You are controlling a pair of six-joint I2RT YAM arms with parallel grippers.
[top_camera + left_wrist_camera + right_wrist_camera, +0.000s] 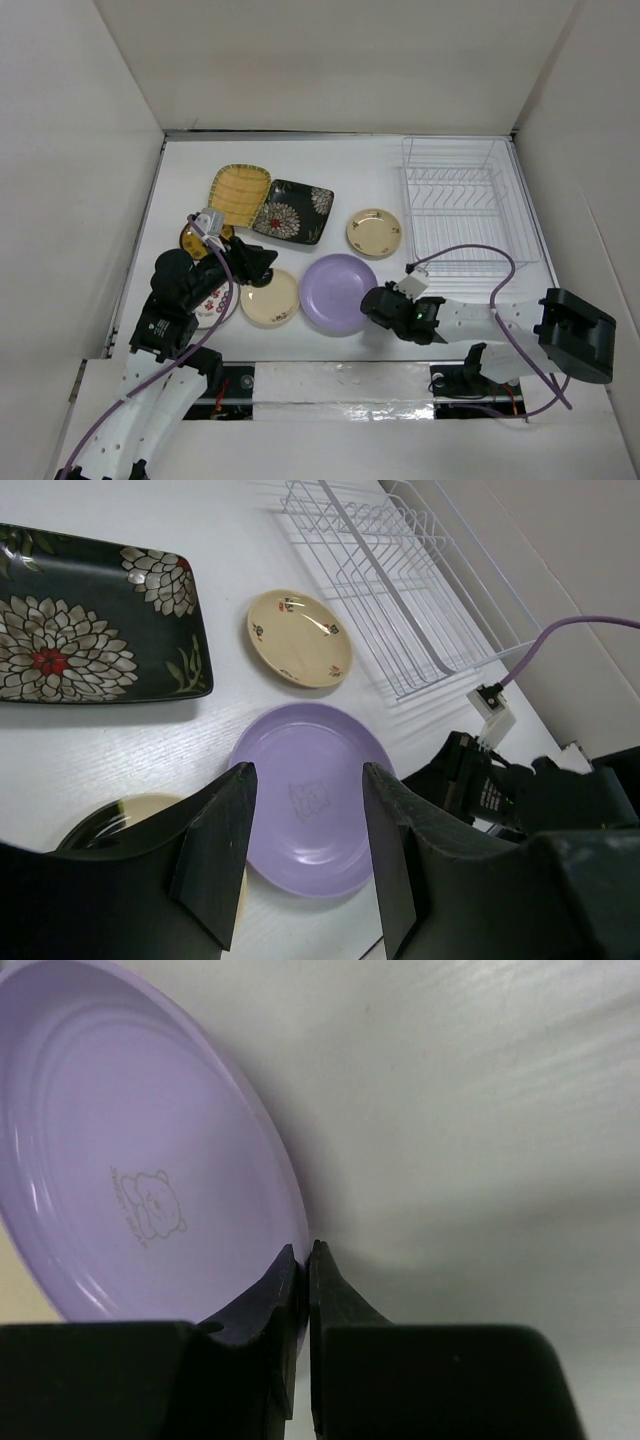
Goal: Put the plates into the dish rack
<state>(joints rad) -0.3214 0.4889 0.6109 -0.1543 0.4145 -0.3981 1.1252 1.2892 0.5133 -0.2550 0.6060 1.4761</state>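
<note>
My right gripper (372,305) is shut on the right rim of the lavender plate (336,292). In the right wrist view its fingertips (303,1255) pinch that rim, with the plate (130,1160) spreading to the left. My left gripper (262,262) is open and empty, hovering over the cream plate (270,300). In its wrist view the lavender plate (312,795) shows between the fingers (215,850). The white wire dish rack (465,205) stands empty at the back right. The black flowered plate (293,211), yellow woven plate (240,193) and gold-rimmed cream plate (374,232) lie behind.
A white red-flowered plate (215,305) lies partly under my left arm. A brown-gold plate (192,240) is partly hidden behind the left wrist. White walls close in the table on three sides. The right arm's purple cable (480,255) loops in front of the rack.
</note>
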